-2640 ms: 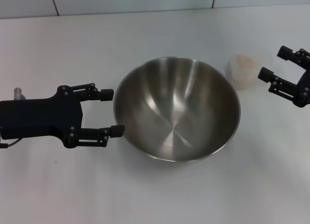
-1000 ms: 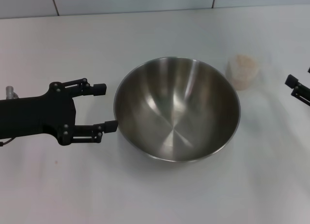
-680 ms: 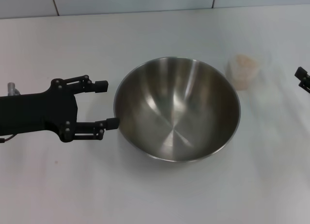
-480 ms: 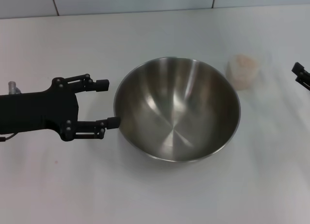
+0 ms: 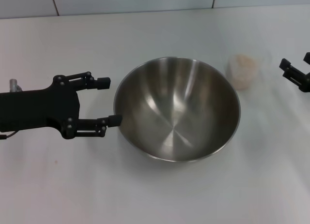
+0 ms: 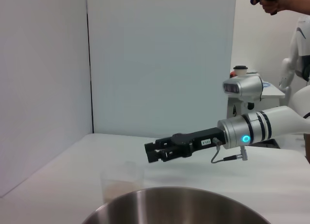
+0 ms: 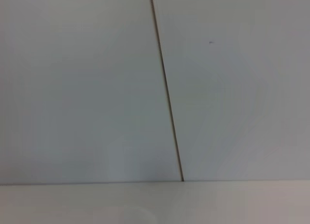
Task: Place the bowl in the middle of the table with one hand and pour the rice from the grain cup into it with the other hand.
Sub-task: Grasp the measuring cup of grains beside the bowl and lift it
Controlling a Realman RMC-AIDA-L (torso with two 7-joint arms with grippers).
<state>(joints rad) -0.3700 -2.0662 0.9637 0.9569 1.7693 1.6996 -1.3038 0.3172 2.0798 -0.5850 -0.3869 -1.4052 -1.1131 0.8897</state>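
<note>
Beside the bowl (image 5: 177,108), left tool (image 5: 112,101) gapes (right tool's (image 6: 151,151) spread unclear).

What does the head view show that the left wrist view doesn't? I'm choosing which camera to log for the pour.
Only the head view shows the left hand, open beside the bowl's rim, the bowl's whole empty inside, and the rice from above. Only the left wrist view shows the right arm side-on, its silver forearm with a lit ring, reaching over the table, plus the wall panels behind. Both show the bowl, the grain cup standing beyond it on the table, and the right hand near the cup, not holding it.
</note>
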